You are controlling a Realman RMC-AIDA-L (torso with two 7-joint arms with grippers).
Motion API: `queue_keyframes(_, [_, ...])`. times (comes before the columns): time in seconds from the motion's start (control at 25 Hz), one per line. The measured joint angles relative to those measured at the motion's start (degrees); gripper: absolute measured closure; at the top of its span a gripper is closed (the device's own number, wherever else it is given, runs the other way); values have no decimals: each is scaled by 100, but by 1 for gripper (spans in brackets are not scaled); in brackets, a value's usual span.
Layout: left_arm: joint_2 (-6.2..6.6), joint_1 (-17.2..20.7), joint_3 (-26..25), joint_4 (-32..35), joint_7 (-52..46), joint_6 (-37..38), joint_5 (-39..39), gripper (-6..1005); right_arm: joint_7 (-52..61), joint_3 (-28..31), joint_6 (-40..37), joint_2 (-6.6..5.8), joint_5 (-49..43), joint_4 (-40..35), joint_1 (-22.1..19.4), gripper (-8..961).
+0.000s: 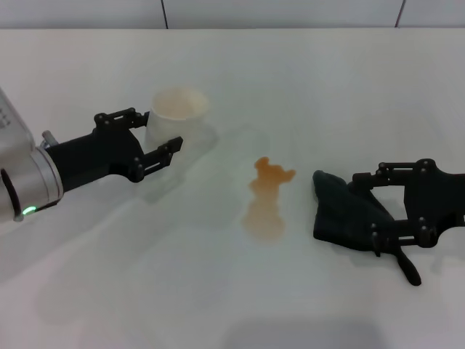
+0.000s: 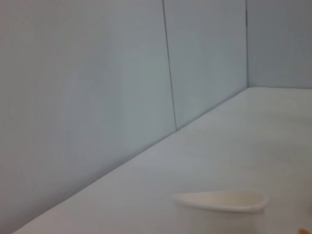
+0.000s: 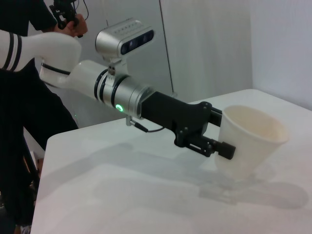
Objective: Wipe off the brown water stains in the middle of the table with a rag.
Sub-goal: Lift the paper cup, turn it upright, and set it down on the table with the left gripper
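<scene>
White table (image 1: 349, 87), rag (image 1: 347, 216) under right hand (image 1: 381, 211), beside stains (image 1: 267, 200).

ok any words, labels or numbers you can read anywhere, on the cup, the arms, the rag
No readable text in any view.
cup: plain, no print, held in the left pincer.
rag: plain dark cloth, under the right pincer.
left arm's camera housing: lenses only, no legible marking.
table and brown water stains: no writing.
</scene>
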Motion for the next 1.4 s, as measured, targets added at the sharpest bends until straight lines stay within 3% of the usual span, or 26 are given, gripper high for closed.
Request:
queue_keyframes(0.44, [1, -46, -11, -710, 848, -219, -343, 420, -1, -20, 75, -6, -194, -65, 68, 233])
queue_keyframes(1.4, [0, 3, 40, -823, 920, -312, -314, 392, -13, -117, 268, 4, -298, -71, 210, 233])
